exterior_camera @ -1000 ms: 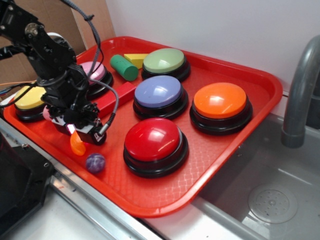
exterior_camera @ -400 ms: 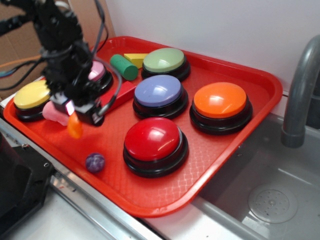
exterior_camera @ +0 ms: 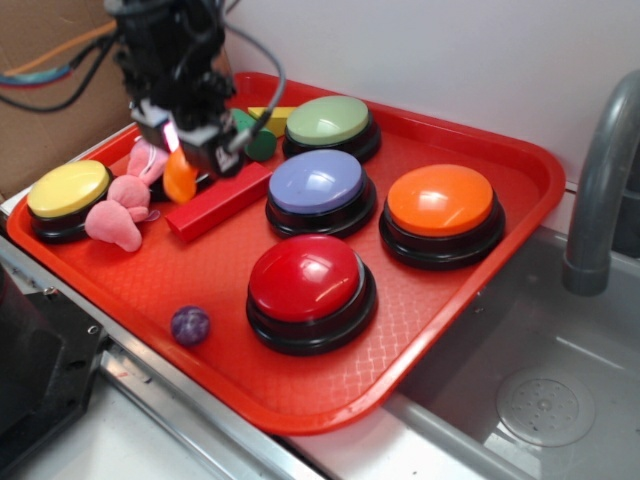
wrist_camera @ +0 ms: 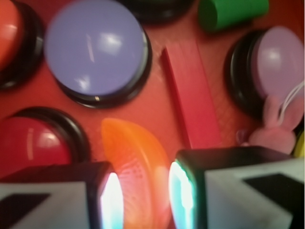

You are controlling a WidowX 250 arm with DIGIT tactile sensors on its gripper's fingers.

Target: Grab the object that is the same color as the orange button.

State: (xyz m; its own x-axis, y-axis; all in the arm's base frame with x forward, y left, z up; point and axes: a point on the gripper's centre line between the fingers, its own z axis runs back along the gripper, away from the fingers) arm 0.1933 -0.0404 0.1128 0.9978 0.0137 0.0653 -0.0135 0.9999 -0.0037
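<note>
My gripper (exterior_camera: pixel 182 150) hangs high over the back left of the red tray (exterior_camera: pixel 420 340), shut on the object (exterior_camera: pixel 180 176), a small glossy orange segment dangling below the fingers. In the wrist view the object (wrist_camera: pixel 136 162) is pinched between the two pads, and the gripper (wrist_camera: pixel 141 198) is well above the tray floor. The orange button (exterior_camera: pixel 440 202), a large dome on a black base, sits at the right of the tray, far from the gripper; only its edge (wrist_camera: pixel 7 33) shows at the wrist view's top left.
Red (exterior_camera: pixel 305 280), purple-blue (exterior_camera: pixel 316 184), green (exterior_camera: pixel 327 120), yellow (exterior_camera: pixel 66 190) and pink (wrist_camera: pixel 279 59) dome buttons stand on the tray. A red bar (exterior_camera: pixel 215 205), green cylinder (wrist_camera: pixel 232 12), pink plush (exterior_camera: pixel 118 212) and purple ball (exterior_camera: pixel 190 325) lie around. A sink and grey faucet (exterior_camera: pixel 600 180) are at right.
The gripper has risen and moved toward the tray's back, carrying the orange segment up off the tray floor near the purple ball. The pink plush is now uncovered.
</note>
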